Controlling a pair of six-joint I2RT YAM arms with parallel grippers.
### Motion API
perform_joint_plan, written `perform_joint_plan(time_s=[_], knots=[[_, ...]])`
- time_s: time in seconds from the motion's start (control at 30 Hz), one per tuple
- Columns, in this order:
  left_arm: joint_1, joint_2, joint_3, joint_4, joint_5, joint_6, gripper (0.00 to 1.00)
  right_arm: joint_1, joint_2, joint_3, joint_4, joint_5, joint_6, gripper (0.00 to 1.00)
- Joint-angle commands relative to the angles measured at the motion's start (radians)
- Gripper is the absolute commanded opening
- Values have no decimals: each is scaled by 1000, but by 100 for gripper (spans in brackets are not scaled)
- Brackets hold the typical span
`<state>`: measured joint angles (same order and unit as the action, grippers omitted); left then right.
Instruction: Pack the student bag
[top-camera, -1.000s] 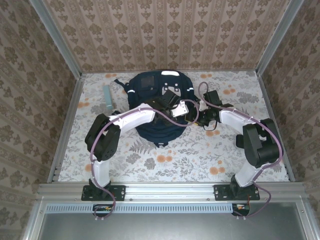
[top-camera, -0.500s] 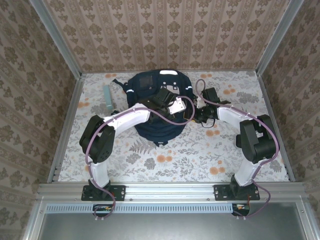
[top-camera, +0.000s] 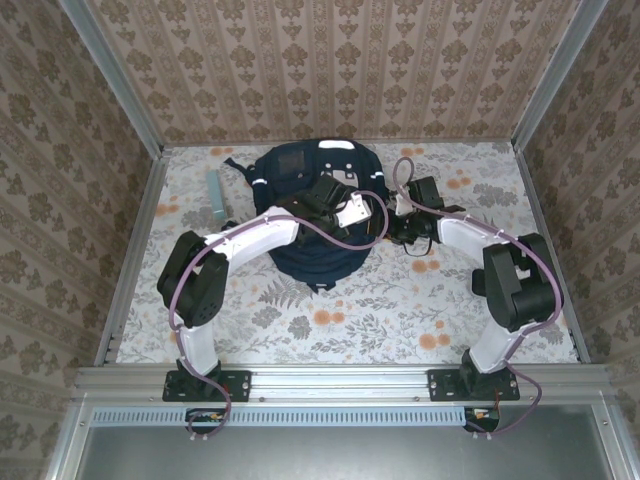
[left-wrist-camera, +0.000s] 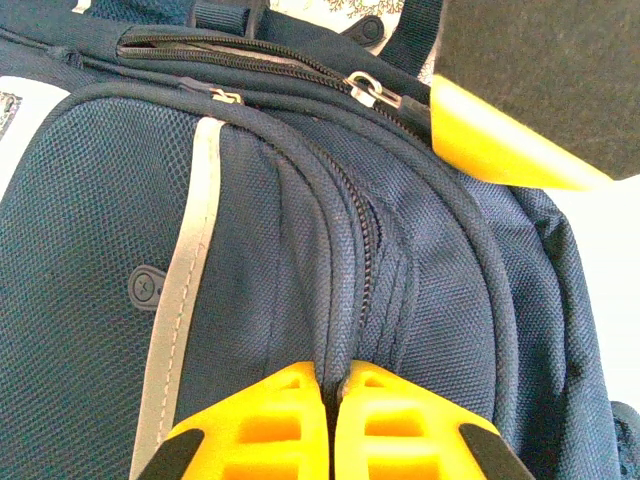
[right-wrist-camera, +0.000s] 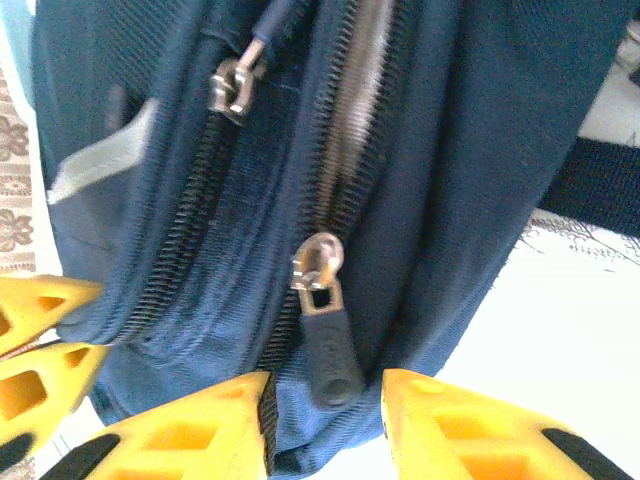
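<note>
The navy student bag (top-camera: 300, 180) lies at the back middle of the table, its white stripe (left-wrist-camera: 185, 260) facing the left wrist camera. My left gripper (top-camera: 328, 192) (left-wrist-camera: 333, 385) is shut on a ridge of bag fabric beside a closed zipper. My right gripper (top-camera: 393, 232) (right-wrist-camera: 325, 395) stands open at the bag's right side. A dark zipper pull (right-wrist-camera: 328, 345) hangs between its fingers with a gap on each side. A second slider (right-wrist-camera: 235, 85) sits higher on the neighbouring zipper. One right finger (left-wrist-camera: 495, 145) shows in the left wrist view.
A flat teal object (top-camera: 215, 195) lies left of the bag near the left wall. Patterned walls enclose the table on three sides. The flowered tabletop (top-camera: 400, 310) lies in front of the bag, between the arms.
The left arm's elbow has swung a little to the left while its gripper stays pinched on the bag. The right gripper has edged closer to the bag's side.
</note>
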<state>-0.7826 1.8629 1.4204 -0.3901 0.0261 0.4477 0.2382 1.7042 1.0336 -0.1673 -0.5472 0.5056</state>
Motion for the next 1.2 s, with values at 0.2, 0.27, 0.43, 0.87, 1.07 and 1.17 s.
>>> perform_joint_plan(time_s=[0.2,0.27,0.43,0.87,1.07,1.17], knots=[[10,-57,-17,38,-5,-33,5,-14,-67,-59,147,11,65,47],[9,-65,-23,45,0,-35,5,-13,-43,-45,140,-4,65,50],[11,-76,-26,52,6,-38,4,-13,16,-8,139,-42,57,52],[12,-72,-25,50,14,-43,4,-13,52,5,168,-131,68,34],[13,-68,-23,50,14,-46,3,-14,26,-3,146,-123,62,27],[13,-67,-20,50,14,-48,3,-13,26,2,125,-113,66,24]])
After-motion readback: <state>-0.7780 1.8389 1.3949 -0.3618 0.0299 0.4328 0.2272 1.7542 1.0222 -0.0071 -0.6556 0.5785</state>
